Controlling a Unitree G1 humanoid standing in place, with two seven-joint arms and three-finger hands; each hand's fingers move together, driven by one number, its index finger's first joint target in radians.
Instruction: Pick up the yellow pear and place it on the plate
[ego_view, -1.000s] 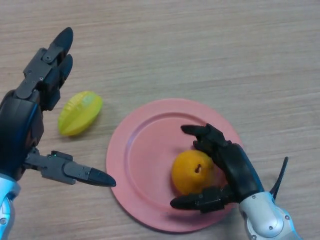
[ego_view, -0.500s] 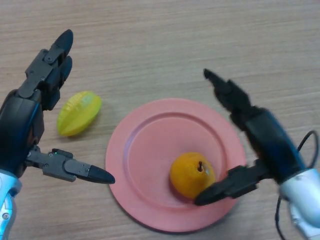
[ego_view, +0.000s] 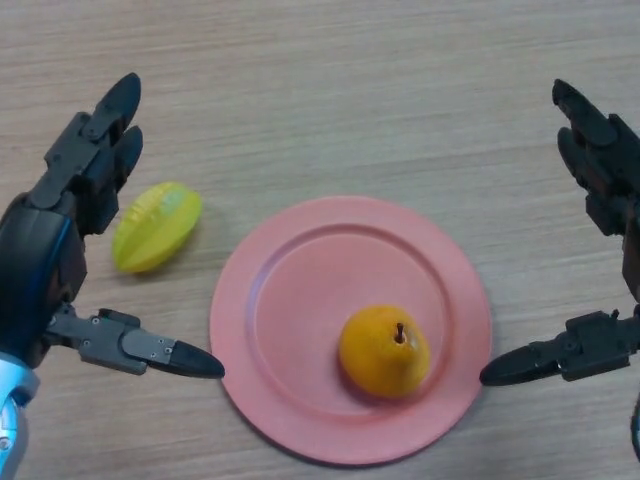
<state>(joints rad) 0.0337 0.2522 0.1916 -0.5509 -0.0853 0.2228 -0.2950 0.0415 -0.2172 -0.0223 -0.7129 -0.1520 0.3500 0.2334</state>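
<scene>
The yellow-orange pear (ego_view: 384, 351) stands upright, stem up, on the pink plate (ego_view: 300, 310), right of the plate's centre. My right hand (ego_view: 603, 190) is open at the right edge, off the plate, its thumb just beyond the rim and holding nothing. At the left my left hand (ego_view: 55, 240) is open and idle, its thumb pointing toward the plate's left rim.
A yellow-green starfruit (ego_view: 157, 226) lies on the wooden table (ego_view: 330, 90) between my left hand's fingers and the plate, close to the fingers.
My right hand has let go of the pear and drawn back to the right, off the plate. The pear stays on the plate. The left hand has barely moved.
</scene>
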